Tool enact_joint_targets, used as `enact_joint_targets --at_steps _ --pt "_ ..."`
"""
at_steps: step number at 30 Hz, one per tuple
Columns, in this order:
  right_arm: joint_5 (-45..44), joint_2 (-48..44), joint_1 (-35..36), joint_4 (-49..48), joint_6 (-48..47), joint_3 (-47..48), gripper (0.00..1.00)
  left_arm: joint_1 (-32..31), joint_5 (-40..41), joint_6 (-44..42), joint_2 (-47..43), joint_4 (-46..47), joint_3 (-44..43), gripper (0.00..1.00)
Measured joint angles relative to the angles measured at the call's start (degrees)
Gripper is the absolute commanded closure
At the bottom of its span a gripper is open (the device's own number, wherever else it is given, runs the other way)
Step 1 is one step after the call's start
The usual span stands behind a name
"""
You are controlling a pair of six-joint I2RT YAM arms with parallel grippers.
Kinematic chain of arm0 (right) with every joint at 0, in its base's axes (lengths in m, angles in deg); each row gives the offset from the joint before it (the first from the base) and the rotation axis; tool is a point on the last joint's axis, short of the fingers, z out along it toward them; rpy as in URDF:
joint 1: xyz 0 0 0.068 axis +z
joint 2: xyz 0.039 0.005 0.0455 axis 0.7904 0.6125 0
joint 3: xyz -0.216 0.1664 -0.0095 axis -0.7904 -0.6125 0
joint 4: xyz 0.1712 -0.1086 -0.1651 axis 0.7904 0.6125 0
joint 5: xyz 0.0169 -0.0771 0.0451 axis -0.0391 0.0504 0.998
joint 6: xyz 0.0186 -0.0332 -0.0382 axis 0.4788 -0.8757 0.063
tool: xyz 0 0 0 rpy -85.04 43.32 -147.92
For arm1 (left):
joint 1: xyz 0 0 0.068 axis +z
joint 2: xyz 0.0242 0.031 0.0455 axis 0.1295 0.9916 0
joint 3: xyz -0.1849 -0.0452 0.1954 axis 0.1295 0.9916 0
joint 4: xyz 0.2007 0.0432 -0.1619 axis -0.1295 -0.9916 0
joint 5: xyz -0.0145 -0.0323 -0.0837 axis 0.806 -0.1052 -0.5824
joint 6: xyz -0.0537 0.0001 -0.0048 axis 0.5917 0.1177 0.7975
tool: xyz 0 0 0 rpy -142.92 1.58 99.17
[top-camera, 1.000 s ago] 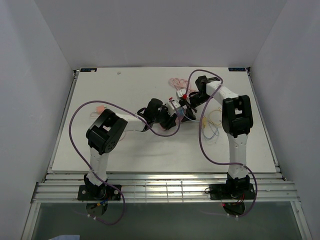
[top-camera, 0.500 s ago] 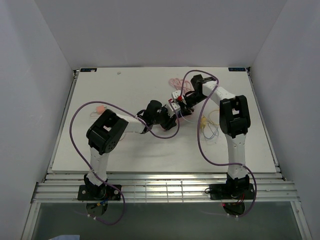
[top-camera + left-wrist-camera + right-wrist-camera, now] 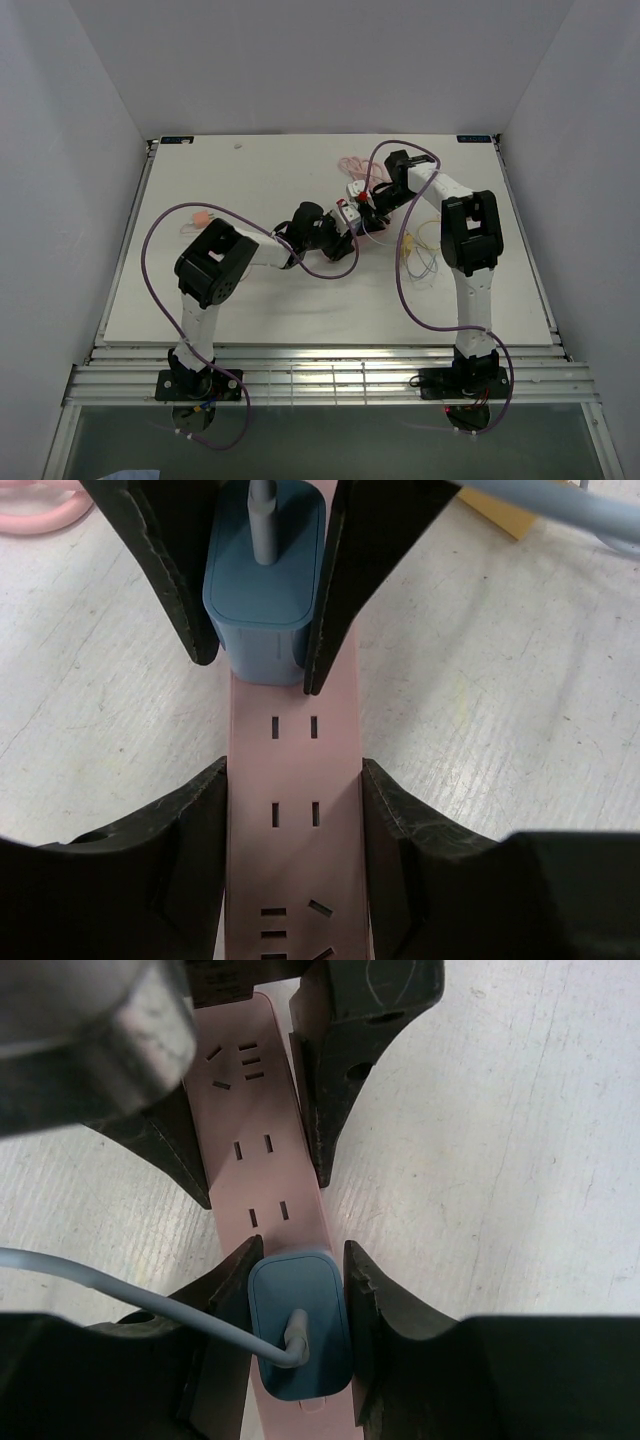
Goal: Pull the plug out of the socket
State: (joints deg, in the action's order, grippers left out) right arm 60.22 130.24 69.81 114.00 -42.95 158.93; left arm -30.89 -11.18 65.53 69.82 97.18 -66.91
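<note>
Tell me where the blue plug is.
Top centre of the left wrist view, the blue plug sits plugged into the pink power strip, squeezed by the right gripper.

plug on socket — socket on table

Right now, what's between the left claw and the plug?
Only bare socket face with empty slots separates left claw from plug; left wrist view shows it.
</note>
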Motion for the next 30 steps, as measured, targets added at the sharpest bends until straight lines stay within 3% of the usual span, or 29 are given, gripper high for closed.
enact_joint_targets --at_steps 11,21,24,27,30 --pt "2.0 -0.6 -2.6 4.2 -0.4 -0.9 0.92 -1.2 -1.9 0.0 2.1 5.0 0.2 1.00" --pt "1.4 -3.9 -2.9 -10.3 24.7 -7.3 0.92 -1.2 -2.1 0.0 2.8 5.9 -0.1 1.00" --pt "1.0 -4.0 -2.9 -11.5 28.1 -7.4 0.92 -1.2 -2.0 0.1 2.9 5.9 -0.2 1.00" --pt "1.1 -4.1 -2.9 -11.5 28.0 -7.4 0.92 -1.2 -1.9 0.0 2.9 5.9 -0.2 1.00" --pt "1.2 -6.6 -2.8 -12.8 21.7 -11.3 0.92 -1.3 -1.9 -0.3 2.9 5.9 -0.2 1.00"
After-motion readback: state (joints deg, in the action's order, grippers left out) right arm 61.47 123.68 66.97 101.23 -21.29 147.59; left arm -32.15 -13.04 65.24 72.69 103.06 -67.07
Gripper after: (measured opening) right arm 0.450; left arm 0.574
